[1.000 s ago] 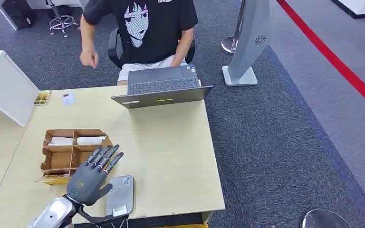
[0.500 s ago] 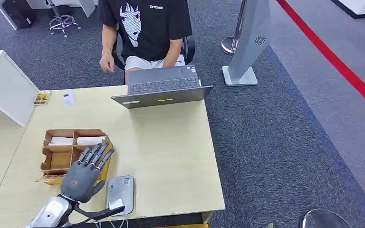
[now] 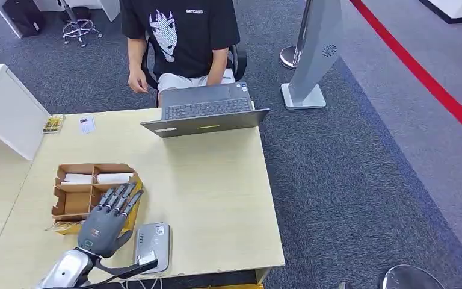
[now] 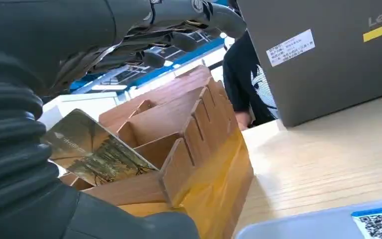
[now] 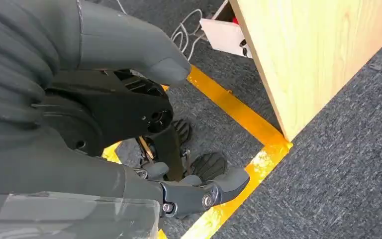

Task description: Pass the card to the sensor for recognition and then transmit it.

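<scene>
The left robot hand (image 3: pixel 105 221) hovers low over the near left part of the table (image 3: pixel 216 198), palm down, its dark fingers (image 3: pixel 120 197) spread and straight, holding nothing; their tips reach over the near right corner of the cardboard divider box (image 3: pixel 84 188), which sits just ahead of the hand. In the left wrist view the same robot hand (image 4: pixel 144 35) arches above the box (image 4: pixel 179 144), and a card (image 4: pixel 95 149) with a brownish printed picture leans tilted in the nearest compartment, beneath the palm and not touched by the fingers. The grey sensor pad (image 3: pixel 154 245) lies flat on the table just to the right of the hand, beside the wrist; a corner of it with a QR label (image 4: pixel 378 223) shows in the wrist view. Two white packets (image 3: pixel 96 178) lie in the box's far compartments, beyond the fingertips. Far ahead of the hand an open laptop (image 3: pixel 207 111) stands at the table's far edge, and a person in a black printed T-shirt (image 3: pixel 177 36) sits behind it. Two small cards (image 3: pixel 69 124) lie at the far left of the table. The right robot hand (image 5: pixel 179 164) hangs beside the table's side above carpet and a yellow floor line (image 5: pixel 238 114), its fingers loosely curled on nothing.
</scene>
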Tool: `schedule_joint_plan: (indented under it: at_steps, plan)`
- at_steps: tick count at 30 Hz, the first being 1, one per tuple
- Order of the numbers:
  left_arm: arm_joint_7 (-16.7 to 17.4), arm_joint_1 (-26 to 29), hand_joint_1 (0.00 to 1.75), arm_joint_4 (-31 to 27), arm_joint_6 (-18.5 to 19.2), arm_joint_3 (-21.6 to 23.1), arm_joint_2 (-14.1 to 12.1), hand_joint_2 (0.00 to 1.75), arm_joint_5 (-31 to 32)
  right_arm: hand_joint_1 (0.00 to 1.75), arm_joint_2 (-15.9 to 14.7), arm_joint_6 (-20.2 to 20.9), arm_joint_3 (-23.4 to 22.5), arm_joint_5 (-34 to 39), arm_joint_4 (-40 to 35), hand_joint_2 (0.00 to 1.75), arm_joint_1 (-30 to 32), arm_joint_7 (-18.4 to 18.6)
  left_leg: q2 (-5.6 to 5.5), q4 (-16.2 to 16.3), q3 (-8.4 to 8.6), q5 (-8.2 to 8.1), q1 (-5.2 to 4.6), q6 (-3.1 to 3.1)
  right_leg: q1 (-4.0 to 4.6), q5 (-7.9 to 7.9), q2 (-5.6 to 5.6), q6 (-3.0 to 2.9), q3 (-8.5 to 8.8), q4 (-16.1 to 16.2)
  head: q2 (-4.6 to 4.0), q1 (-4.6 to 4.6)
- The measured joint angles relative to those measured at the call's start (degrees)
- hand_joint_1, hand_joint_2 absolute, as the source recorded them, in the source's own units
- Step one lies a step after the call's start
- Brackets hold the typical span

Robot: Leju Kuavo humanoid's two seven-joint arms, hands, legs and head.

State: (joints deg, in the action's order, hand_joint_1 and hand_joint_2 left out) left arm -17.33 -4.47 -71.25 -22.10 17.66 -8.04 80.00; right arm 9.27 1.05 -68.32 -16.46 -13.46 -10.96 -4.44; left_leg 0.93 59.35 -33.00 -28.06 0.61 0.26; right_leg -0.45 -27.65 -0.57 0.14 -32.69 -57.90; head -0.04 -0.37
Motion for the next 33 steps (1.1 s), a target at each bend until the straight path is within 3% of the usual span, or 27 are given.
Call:
schedule_joint_plan:
  at_steps: [13, 33]
  plan:
    - [0.6, 0.6, 0.0, -2.1, 0.2, 0.0, 0.0, 1.75, 1.9, 0.0, 0.0, -0.1, 0.0, 0.1, -0.2, 1.75, 0.1, 0.1, 0.0, 0.0, -0.01, 0.0, 0.0, 0.0, 0.0, 0.0, 0.0, 0.0, 0.0, 0.0, 0.0, 0.0]
    - [1.4, 2.9, 0.0, -7.8, 2.5, 0.0, -2.4, 1.75, 1.2, 0.0, -0.5, 0.0, 0.0, 0.3, -0.5, 1.75, 0.6, 0.1, 0.0, 0.0, -0.01, -0.01, 0.0, 0.0, 0.0, -0.01, -0.01, 0.0, 0.0, 0.0, 0.0, 0.0]
